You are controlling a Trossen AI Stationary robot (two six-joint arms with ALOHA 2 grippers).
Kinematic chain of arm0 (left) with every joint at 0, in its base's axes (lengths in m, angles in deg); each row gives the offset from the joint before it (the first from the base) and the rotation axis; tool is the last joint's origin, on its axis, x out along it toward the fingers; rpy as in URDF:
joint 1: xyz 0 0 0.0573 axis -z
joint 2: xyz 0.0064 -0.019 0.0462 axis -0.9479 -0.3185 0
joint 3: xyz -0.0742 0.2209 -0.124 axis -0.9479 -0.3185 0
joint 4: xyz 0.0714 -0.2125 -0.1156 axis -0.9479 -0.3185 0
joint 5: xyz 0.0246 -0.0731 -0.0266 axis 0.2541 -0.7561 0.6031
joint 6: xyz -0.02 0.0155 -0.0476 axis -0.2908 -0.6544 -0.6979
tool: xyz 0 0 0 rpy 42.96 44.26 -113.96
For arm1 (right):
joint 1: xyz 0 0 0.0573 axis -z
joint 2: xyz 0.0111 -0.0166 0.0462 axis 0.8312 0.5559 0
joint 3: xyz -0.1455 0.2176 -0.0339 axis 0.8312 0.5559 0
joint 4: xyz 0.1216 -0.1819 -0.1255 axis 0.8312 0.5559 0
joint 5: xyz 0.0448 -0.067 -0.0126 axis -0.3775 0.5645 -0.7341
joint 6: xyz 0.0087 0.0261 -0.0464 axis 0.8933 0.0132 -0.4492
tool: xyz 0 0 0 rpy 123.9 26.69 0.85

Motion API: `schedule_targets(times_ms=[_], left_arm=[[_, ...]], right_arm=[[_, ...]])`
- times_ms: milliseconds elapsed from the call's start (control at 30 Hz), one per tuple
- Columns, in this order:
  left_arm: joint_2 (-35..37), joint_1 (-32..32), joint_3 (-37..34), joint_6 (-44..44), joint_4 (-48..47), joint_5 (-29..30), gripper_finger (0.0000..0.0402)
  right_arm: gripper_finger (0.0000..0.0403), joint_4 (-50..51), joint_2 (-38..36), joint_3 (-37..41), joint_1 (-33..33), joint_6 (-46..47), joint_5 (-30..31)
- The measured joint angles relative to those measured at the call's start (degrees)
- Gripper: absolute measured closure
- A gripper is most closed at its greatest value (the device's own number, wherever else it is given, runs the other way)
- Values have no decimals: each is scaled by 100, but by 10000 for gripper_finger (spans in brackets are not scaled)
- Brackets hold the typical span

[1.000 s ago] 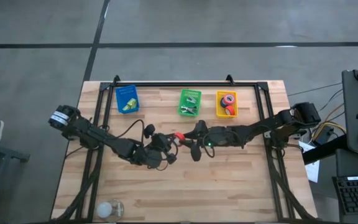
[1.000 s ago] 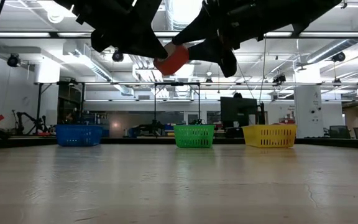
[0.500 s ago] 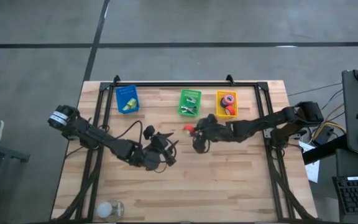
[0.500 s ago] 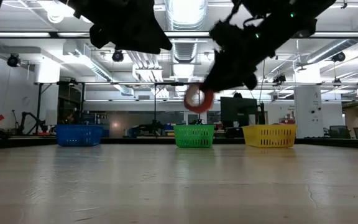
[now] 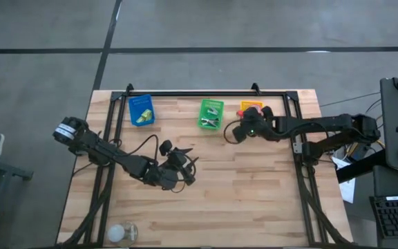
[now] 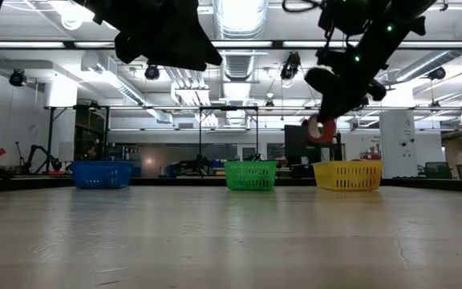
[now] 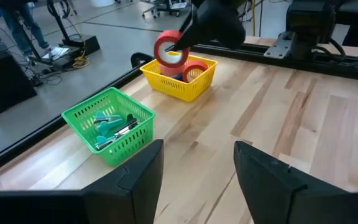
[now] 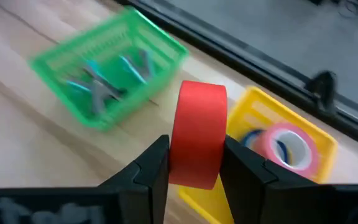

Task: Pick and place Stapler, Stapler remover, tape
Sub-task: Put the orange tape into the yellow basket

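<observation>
My right gripper is shut on a red tape roll and hangs in the air beside the yellow basket, at the table's far side. That basket holds another red tape roll and something blue. Nearer the table's middle, my left gripper is open with nothing between its fingers. The green basket holds several small teal and grey tools. I cannot make out a stapler or tell which tool is the stapler remover. My right gripper pinches the red roll by its two flat faces, one finger on each side. The fingers slant down from the table's right side. The roll stands on edge, its red band toward the wrist camera, lifted clear of table and basket.
A blue basket with a yellow-green thing stands at the far left, in a row with the green and yellow baskets. A white round object lies at the near left edge. A black frame borders the far edge.
The red roll sat between both grippers at the table's middle. My left gripper has let go and stayed in place. My right gripper has carried the roll toward the far right, up to the yellow basket, tipping as it went; the roll stays clear of the table.
</observation>
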Motion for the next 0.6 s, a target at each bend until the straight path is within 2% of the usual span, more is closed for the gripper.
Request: schedule_targets(times_ms=[133,267,600], left_arm=[[0,0,-2,-32,-2,0,204],[0,0,-4,-34,-6,0,204],[0,-4,-7,-53,-50,0,204]], right_arm=[[288,219,-60,140,516,45,-389],[286,205,44,281,759,34,-598],[233,159,332,363,921,-36,-616]])
